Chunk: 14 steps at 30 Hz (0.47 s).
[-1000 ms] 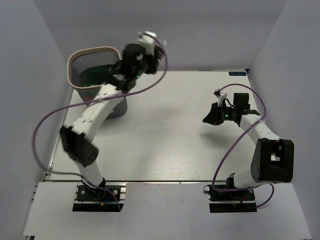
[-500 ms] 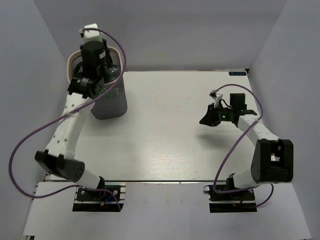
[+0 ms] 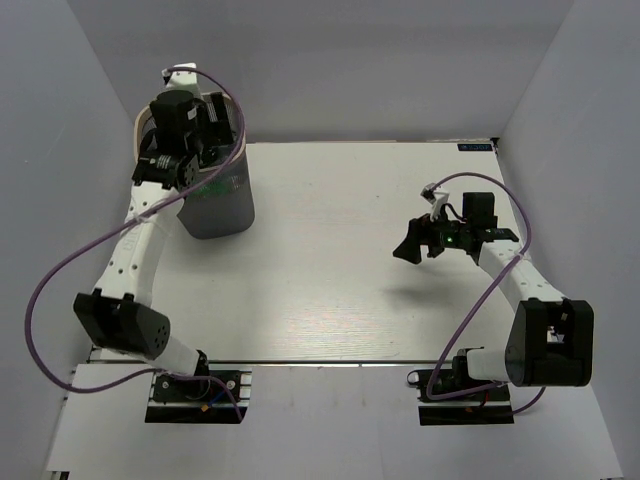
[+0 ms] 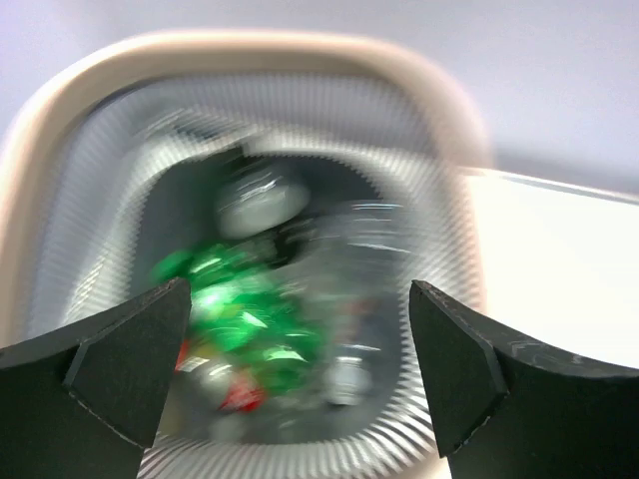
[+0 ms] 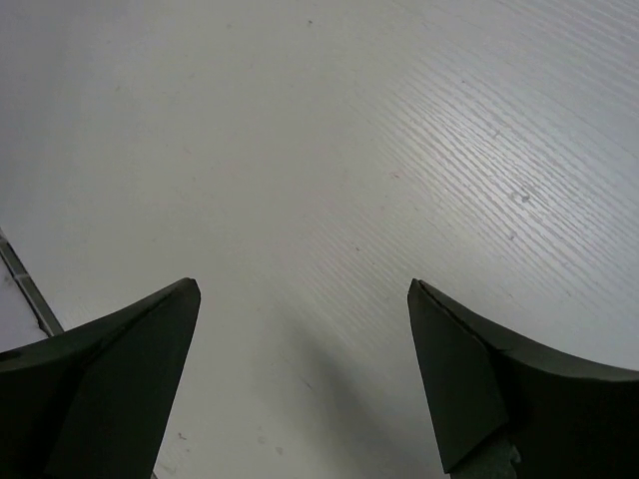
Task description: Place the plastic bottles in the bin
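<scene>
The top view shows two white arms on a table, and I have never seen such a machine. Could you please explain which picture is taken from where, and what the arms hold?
These are two robot arms bolted at the near edge of a white table. The top view comes from a fixed camera above; the other two come from a camera on each wrist. The left arm reaches over the grey mesh bin; its jaws stand open, empty, and its blurred picture looks down on green and clear bottles inside. The right arm hangs above the table, jaws open and empty.
</scene>
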Motion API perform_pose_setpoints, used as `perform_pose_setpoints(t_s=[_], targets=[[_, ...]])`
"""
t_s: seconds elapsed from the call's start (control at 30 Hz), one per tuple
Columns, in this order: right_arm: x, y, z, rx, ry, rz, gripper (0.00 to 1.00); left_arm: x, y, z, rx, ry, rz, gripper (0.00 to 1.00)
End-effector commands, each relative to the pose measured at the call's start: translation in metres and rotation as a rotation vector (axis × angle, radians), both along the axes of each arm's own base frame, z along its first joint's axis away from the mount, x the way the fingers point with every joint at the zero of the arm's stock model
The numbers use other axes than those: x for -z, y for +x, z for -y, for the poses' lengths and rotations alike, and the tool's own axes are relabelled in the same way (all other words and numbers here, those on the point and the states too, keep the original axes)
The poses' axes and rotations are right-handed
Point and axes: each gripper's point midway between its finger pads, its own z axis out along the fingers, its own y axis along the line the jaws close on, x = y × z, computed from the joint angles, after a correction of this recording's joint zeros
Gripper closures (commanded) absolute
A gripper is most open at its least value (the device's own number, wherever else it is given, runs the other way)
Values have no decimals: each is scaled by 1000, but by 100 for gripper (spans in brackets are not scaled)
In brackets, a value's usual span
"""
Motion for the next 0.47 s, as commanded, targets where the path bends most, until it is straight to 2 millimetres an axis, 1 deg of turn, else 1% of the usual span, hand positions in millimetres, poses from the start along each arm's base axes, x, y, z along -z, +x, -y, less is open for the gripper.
perform_pose_setpoints(t_s=[0.0, 0.03, 0.07, 0.1, 0.13, 0.17, 0.2, 0.23, 0.27, 0.3, 0.33, 0.37, 0.4, 0.43], targets=[[-6, 11, 9, 59, -51, 44, 10, -93, -35, 84, 533, 3, 296, 0], [-10, 14, 9, 65, -48, 53, 10, -96, -50, 102, 658, 4, 332, 0], [-16, 18, 9, 64, -44, 79, 10, -104, -72, 144, 936, -13, 386, 0], [-20, 21, 12, 89, -57, 94, 10, -113, -86, 156, 1026, -53, 399, 0], [-25, 24, 14, 110, -61, 110, 10, -107, -94, 173, 1119, -91, 367, 0], [-30, 27, 14, 148, -41, 100, 10, -91, -103, 191, 1266, -147, 314, 0], [-36, 32, 19, 190, -61, 115, 10, -84, -112, 201, 1314, -183, 280, 0], [-35, 34, 21, 203, -69, 114, 10, -71, -120, 214, 1355, -227, 241, 0], [-36, 35, 26, 229, -87, 116, 10, -60, -127, 220, 1381, -246, 226, 0], [-34, 38, 30, 250, -105, 117, 10, -38, -135, 221, 1373, -253, 204, 0], [-36, 37, 33, 255, -116, 134, 10, -27, -143, 227, 1381, -271, 189, 0], [-39, 39, 36, 261, -132, 161, 10, 1, -145, 228, 1362, -287, 136, 0], [-29, 36, 40, 276, -145, 151, 10, 11, -148, 229, 1354, -292, 115, 0], [-31, 39, 46, 314, -167, 174, 10, 24, -151, 230, 1339, -286, 90, 0]])
